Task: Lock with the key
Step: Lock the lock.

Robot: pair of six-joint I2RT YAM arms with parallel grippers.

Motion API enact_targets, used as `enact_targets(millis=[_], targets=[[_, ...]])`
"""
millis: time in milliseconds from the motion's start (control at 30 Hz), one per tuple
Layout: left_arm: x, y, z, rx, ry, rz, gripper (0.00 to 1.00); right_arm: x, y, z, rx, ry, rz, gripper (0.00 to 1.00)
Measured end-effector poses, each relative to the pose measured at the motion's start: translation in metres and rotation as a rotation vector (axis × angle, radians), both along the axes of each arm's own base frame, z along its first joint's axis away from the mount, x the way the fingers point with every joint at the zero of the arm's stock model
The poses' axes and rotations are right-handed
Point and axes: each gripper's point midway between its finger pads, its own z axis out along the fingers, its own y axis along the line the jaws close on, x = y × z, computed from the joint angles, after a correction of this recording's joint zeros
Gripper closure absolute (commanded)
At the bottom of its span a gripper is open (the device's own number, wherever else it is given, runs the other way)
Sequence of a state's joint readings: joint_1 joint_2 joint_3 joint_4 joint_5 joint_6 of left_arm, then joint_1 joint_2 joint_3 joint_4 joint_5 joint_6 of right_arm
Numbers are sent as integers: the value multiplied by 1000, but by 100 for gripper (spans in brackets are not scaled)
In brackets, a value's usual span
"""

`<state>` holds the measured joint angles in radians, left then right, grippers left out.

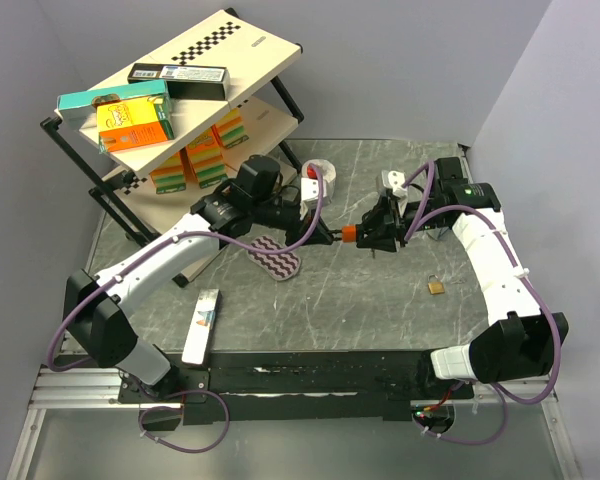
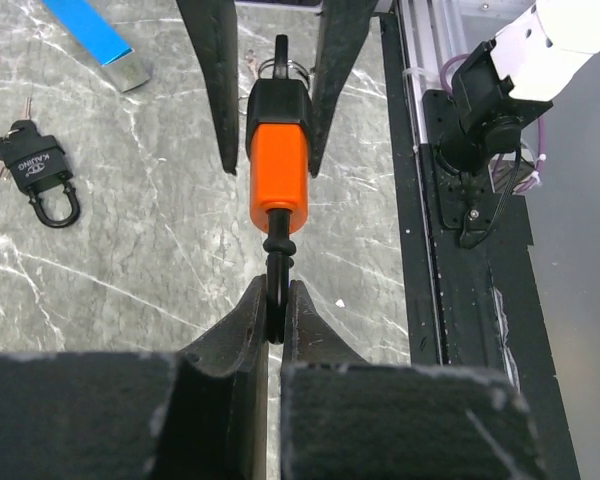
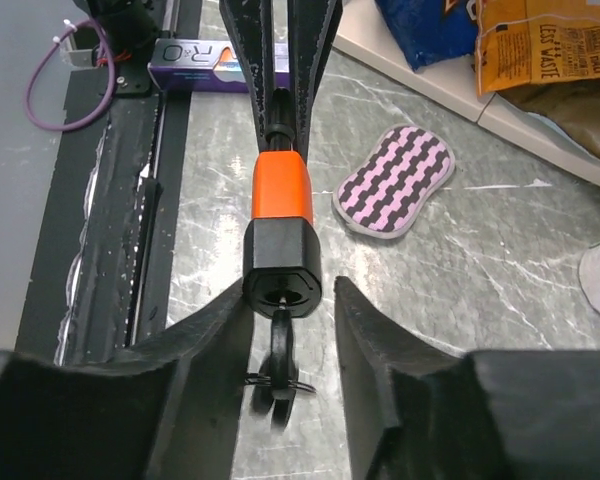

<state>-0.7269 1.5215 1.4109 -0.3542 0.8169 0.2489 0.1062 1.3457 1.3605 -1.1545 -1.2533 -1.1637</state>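
1. The left gripper (image 2: pixel 268 310) is nearest in its own wrist view. Its fingers (image 2: pixel 242 330) are pressed together on the black shackle (image 2: pixel 277 270) of the orange padlock (image 2: pixel 279 170).
2. The padlock hangs in the air between the 2 arms, above the middle of the desk (image 1: pixel 380 310) and well clear of its surface. Its length runs from one gripper to the other.
3. Purpose of this hold, as judged: pinning the shackle fixes the body against twisting, so that the other arm can work the key.
4. The right gripper (image 3: pixel 285 300) faces the black keyhole end. Its fingers are apart and flank that end cap: 1 finger touches the cap and the other shows a thin gap.
5. The key (image 3: pixel 277 355) sits in the keyhole with its ring (image 3: pixel 275 382) behind it, between the right fingers but not touched by them. The next action probably requires closing on the key head.

Surface and room:
- The desk is grey marbled stone with a black rail at the near edge.
- On it lie a black padlock (image 2: pixel 38 175), a small brass padlock (image 1: pixel 436 286), a striped pad (image 1: pixel 277 257) and a toothpaste box (image 1: pixel 201 325).
- A tilted 2-tier shelf rack (image 1: pixel 250 60) with boxes stands at the far left.
- Plain pale walls (image 1: pixel 400 60) enclose the desk.
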Motion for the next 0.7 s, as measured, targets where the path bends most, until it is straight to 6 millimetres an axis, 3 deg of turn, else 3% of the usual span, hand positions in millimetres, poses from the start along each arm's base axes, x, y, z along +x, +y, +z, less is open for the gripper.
enact_targets(millis=[367,700], targets=[[3,-6,-2,12,35,-19,99,1,-1,-6,-37,-14,0,78],[3,-8,-6,23,63,-6,99,1,-1,-10,-79,-9,12,89]])
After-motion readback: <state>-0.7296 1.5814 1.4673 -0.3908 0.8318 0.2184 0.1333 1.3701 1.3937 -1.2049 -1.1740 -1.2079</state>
